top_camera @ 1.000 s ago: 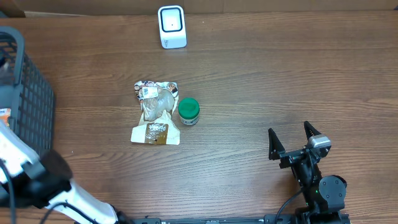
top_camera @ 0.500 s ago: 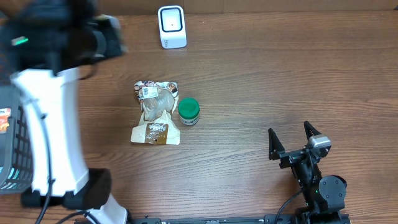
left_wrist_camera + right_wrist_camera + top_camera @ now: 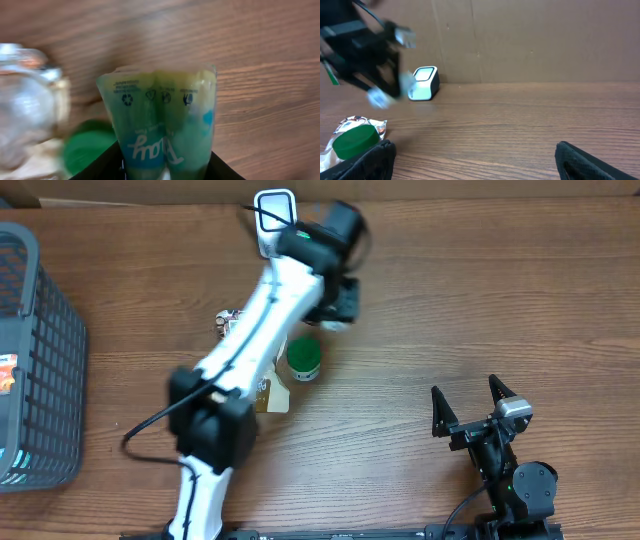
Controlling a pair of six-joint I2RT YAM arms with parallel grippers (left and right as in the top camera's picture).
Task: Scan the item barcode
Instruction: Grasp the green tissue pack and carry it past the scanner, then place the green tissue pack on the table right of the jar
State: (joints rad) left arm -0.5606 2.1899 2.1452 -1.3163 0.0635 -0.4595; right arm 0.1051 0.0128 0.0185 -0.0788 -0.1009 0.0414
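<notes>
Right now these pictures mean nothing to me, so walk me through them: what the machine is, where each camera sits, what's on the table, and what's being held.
This is a robot with two arms, each ending in a two-finger gripper. One picture looks straight down on the wooden table. The other two come from small cameras on the wrists. On the table are a white barcode scanner, a crinkly snack bag, a green-lidded jar next to it, and a dark mesh basket at the left. The white left arm reaches across towards the scanner. Its left gripper is closed on a green packet, which shows in the middle of the left wrist view. The right gripper stands open and empty.
</notes>
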